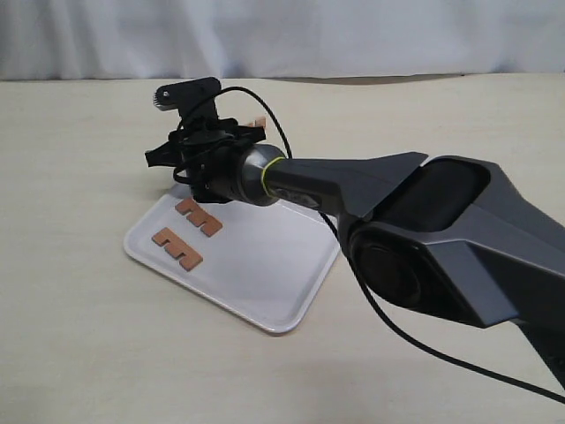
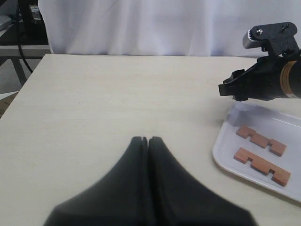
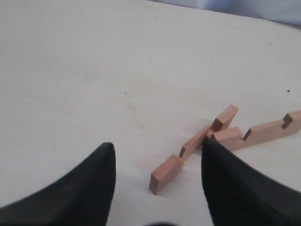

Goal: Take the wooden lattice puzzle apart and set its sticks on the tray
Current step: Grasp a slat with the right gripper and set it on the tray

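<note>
Two reddish-brown notched sticks (image 1: 199,216) (image 1: 177,248) lie flat on the white tray (image 1: 265,291), near its left end. Two more sticks (image 3: 188,153) (image 3: 263,132) rest on the table, touching where they meet at an angle; this is what shows of the lattice puzzle. My right gripper (image 3: 158,142) hovers open just over them, with one stick's near end between the fingers and not gripped. In the exterior view the right gripper (image 1: 163,157) sits beyond the tray's far left corner, and a bit of wood (image 1: 258,124) shows behind it. My left gripper (image 2: 147,140) is shut and empty over bare table.
The right arm (image 1: 424,221) stretches across the tray from the right, its cable trailing over the table. A white curtain (image 1: 282,35) closes the far edge. In the left wrist view the table's edge (image 2: 23,84) and a metal frame show.
</note>
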{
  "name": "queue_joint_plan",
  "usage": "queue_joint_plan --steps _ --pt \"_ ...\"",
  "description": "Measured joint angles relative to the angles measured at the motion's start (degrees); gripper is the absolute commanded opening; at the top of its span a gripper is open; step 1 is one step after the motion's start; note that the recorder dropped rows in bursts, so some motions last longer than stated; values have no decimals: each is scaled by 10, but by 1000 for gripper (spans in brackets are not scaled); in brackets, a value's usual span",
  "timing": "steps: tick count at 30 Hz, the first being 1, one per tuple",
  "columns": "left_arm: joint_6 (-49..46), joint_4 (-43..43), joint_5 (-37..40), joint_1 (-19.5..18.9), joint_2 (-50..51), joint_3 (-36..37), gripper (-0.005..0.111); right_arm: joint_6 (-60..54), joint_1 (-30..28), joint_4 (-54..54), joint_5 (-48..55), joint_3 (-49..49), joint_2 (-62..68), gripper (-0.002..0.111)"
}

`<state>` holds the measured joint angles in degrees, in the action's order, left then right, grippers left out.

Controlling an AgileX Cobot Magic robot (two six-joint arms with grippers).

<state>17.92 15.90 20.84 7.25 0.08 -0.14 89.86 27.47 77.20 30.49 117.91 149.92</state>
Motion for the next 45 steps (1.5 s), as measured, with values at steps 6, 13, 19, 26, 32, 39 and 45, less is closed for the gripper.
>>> queue_joint_plan --steps 6,13,19,26,32,39,45 --pt "0 0 0 0 0 0 0 23 0 9 3 0 14 26" --pt "0 0 0 0 0 0 0 10 0 16 19 0 15 5" --pt "0 0 0 0 0 0 0 -23 9 14 19 0 -4 5" --pt "0 0 0 0 0 0 0 -137 53 -2 23 0 -53 5" --pt "0 0 0 0 0 0 0 -300 79 -113 24 0 -92 5" --pt "0 0 0 0 0 0 0 -515 79 -283 5 -79 -157 5" --pt "0 0 0 0 0 0 0 -538 50 -309 -127 -266 -252 5"
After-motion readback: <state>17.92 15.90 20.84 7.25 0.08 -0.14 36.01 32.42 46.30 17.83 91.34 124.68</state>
